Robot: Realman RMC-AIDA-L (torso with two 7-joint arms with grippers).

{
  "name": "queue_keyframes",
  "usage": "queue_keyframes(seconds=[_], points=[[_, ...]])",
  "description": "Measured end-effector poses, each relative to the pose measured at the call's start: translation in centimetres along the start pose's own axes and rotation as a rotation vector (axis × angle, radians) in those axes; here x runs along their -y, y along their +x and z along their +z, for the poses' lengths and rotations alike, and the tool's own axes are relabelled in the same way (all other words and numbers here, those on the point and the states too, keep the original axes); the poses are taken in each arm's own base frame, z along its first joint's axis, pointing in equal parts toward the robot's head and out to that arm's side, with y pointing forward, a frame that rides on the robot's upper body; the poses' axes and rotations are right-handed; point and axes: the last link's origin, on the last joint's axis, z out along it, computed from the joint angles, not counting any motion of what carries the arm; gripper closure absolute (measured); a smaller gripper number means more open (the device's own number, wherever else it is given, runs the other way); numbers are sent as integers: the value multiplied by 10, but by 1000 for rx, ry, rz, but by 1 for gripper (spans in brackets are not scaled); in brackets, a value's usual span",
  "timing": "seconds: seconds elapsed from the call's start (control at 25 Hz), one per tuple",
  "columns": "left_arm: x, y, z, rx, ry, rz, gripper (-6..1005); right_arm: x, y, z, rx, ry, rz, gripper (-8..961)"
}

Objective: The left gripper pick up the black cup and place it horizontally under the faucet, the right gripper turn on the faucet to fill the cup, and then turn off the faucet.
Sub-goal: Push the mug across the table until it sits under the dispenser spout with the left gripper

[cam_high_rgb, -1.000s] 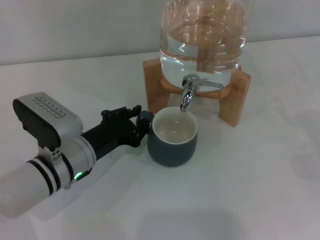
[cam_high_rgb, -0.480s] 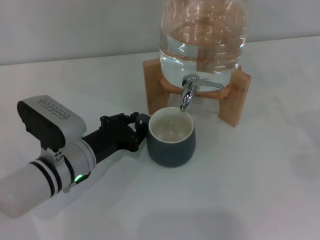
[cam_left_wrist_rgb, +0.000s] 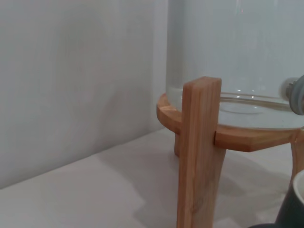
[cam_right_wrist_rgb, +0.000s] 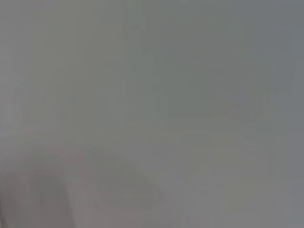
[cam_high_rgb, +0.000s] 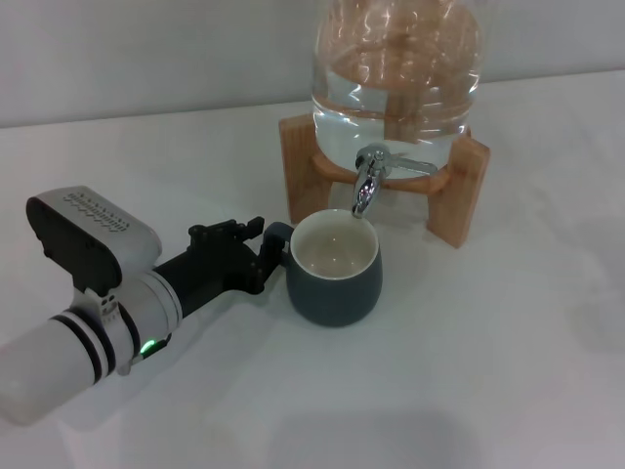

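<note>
My left gripper (cam_high_rgb: 256,252) lies low over the white table (cam_high_rgb: 508,371), reaching forward and to the right from my white banded wrist (cam_high_rgb: 93,342), where a green light glows. Its two black fingers (cam_high_rgb: 227,231) stand apart, and their tips sit at the small loop handle of the dark grey-teal cup (cam_high_rgb: 332,269); whether they touch the handle or only flank it, I cannot tell. The cup stands upright on the table just past my fingertips, its cream inside showing and its dark grey-teal body turned so the handle faces my claw. Directly above the far rim of the cup hangs the chrome faucet (cam_high_rgb: 367,184), its curved spout pointing down into the mouth, its thin lever stretching off to the right, away from my gripper. The faucet comes out of the clear glass jar (cam_high_rgb: 395,73), which holds water and sits on a light wooden stand (cam_high_rgb: 459,191) beyond the cup. From my left wrist camera I see one leg of that wooden stand (cam_left_wrist_rgb: 197,156) close ahead, the jar's glass base (cam_left_wrist_rgb: 237,57) resting in the ring, and a sliver of the cup's rim (cam_left_wrist_rgb: 297,199) at the edge. My right gripper shows in none of the views; its wrist camera sees only a blank grey surface.
</note>
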Motion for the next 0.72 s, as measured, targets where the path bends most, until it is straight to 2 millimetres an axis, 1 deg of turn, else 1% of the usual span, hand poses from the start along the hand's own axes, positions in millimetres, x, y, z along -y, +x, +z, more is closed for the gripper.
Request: queue_keyframes(seconds=[0.24,0.72], points=[[4,1,0,-3,11,-1,662,0,0,0,0,2,1,101],[6,-2,1,25,31,1,659,0,0,0,0,2,0,102]])
